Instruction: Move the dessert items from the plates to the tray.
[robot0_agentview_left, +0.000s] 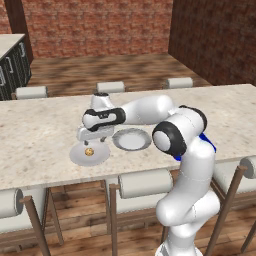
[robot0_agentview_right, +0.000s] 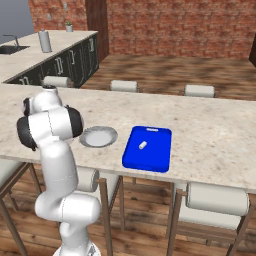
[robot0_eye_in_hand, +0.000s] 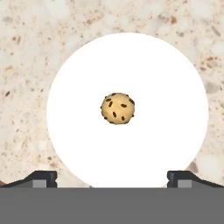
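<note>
The gripper (robot0_eye_in_hand: 112, 177) hangs directly above the plain plate (robot0_agentview_left: 75, 156), its two dark fingertips (robot0_eye_in_hand: 41, 178) spread wide apart and holding nothing. At the centre of that plate sits the cookie (robot0_eye_in_hand: 117, 108), a small round golden-brown ball with dark flecks, well apart from the plate's edge on every side. The plate rests on the tabletop (robot0_agentview_left: 40, 135) near its front edge, toward the left end. Just beside it, to its right, lies the rimmed plate (robot0_agentview_left: 132, 139), which looks bare. The blue tray (robot0_agentview_right: 148, 148) lies further right along the same front edge, and the white piece (robot0_agentview_right: 142, 145) already lies in it near the middle. Judgement on handling: the cookie is likely very light and fairly stiff, but brittle, so a hard squeeze could crumble it. Its rounded form means it may roll or squirt out sideways if the fingertips meet it off centre. The best hold appears to be across its widest part, one fingertip on each side, with the gripper lowered straight down until the tips stand just above the plate surface. The plate looks smooth and glossy, so a nudged cookie would slide easily. One dessert item is judged delivered; this cookie is the remaining one.
</note>
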